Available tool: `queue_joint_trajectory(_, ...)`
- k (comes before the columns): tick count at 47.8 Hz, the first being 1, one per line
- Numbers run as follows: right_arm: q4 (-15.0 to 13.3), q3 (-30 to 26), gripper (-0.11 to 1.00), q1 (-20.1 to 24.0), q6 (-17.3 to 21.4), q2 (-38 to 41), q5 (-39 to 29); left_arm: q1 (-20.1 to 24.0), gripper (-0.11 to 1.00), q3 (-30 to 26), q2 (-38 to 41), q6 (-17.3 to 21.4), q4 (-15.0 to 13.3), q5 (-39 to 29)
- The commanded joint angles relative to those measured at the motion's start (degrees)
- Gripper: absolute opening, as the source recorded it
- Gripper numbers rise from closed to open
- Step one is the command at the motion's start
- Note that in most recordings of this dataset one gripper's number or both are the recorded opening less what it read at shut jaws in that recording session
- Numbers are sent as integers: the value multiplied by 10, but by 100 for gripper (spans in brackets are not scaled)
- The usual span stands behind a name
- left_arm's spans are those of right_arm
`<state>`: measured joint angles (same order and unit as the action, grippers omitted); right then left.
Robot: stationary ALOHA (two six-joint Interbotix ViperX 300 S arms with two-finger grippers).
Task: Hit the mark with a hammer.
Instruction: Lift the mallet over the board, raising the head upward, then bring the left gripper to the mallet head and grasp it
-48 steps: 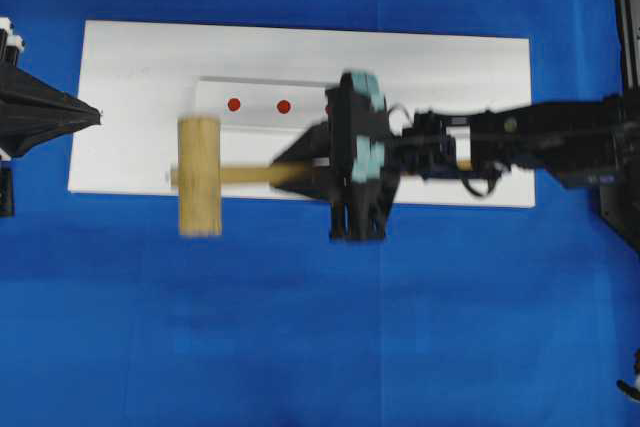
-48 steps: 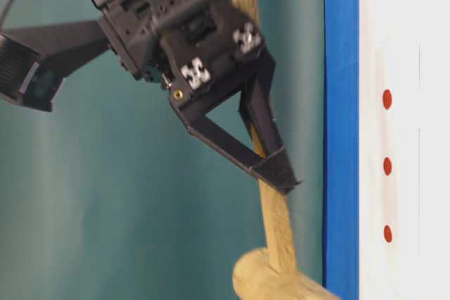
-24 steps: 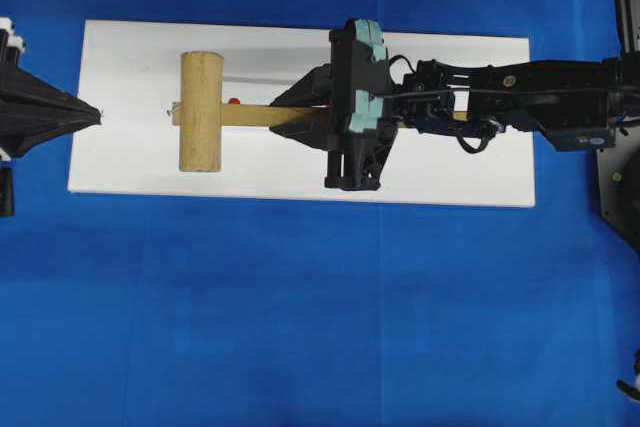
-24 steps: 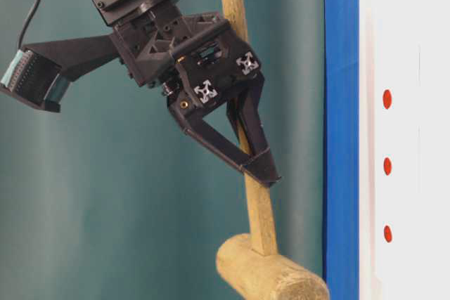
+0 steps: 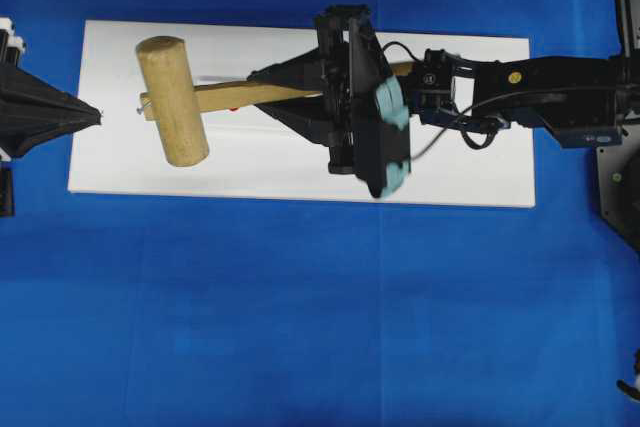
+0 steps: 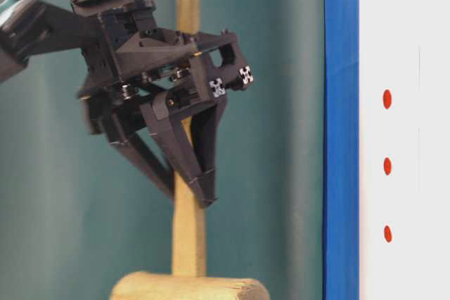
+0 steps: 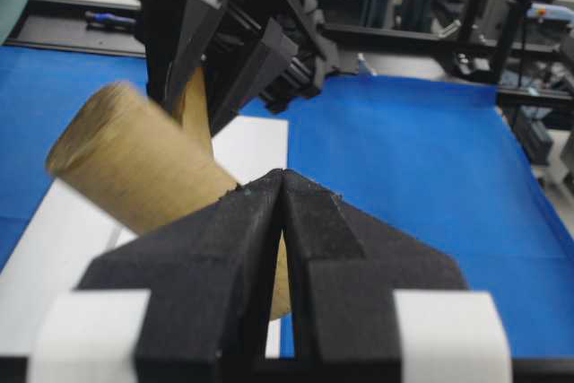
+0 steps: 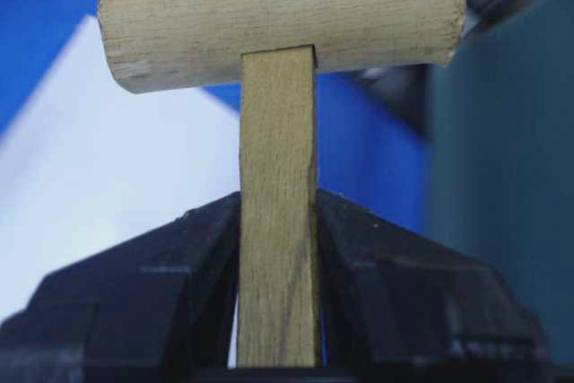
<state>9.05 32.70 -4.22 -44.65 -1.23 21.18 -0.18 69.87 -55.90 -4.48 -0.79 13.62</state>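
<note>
Now lifted and swung toward ten o'clock: hammer (image 5: 172, 100), pinched by right gripper (image 5: 262, 95). Well off the mark (image 6: 387, 166), likely wound up for striking. Left gripper (image 7: 283, 187) pressed together, idle.

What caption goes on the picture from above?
Right gripper holds the wooden hammer above the white board.

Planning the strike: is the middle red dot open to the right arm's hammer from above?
No: the right claw grips the hammer raised off the board; both cover the mark from above.
</note>
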Motion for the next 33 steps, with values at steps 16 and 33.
queue_joint_trajectory(16, 49, 1, 10, 18, -205, -24, 97, -2, 0, -6, 5, -1, -2, 3)
queue_joint_trajectory(33, 72, 6, 10, 21, -212, -24, 97, 11, 0, -7, 5, -10, -3, 5)
